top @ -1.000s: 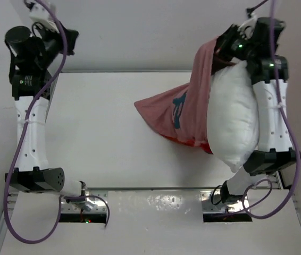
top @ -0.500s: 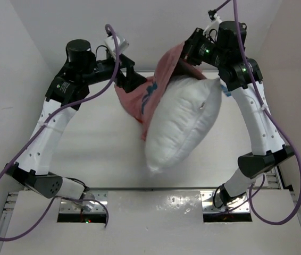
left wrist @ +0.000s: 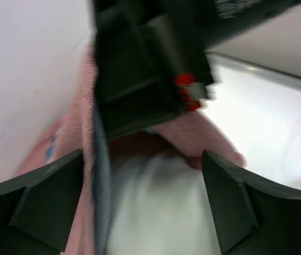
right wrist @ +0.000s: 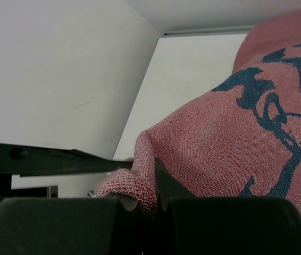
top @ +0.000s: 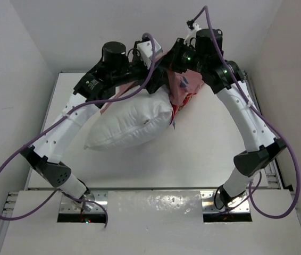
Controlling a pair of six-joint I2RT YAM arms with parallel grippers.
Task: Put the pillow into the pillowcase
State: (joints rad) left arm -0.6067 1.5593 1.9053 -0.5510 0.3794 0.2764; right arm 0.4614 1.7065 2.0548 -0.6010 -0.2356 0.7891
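Observation:
The white pillow (top: 129, 125) hangs slanted above the table, its right end tucked under the bunched red pillowcase (top: 185, 90). My right gripper (top: 175, 62) hangs above the back of the table, shut on a fold of the pillowcase (right wrist: 235, 143) edge, which is pinched between its fingers (right wrist: 153, 199). My left gripper (top: 158, 85) has reached in beside it. Its fingers (left wrist: 33, 207) stand wide apart, and the left gripper (left wrist: 142, 210) straddles the white pillow (left wrist: 161, 218) and pink pillowcase (left wrist: 203, 138) cloth. The pillow's end inside the case is hidden.
The white table (top: 209, 154) is walled in at the back and on both sides. A metal rail (top: 156, 199) with both arm bases runs along the near edge. Purple cables (top: 12, 159) loop beside each arm. The two wrists are close together at the back centre.
My left arm swung in from the far left corner to the pillowcase and its jaws opened. My right arm carried pillow and case leftward, and the pillow swung down toward the left.

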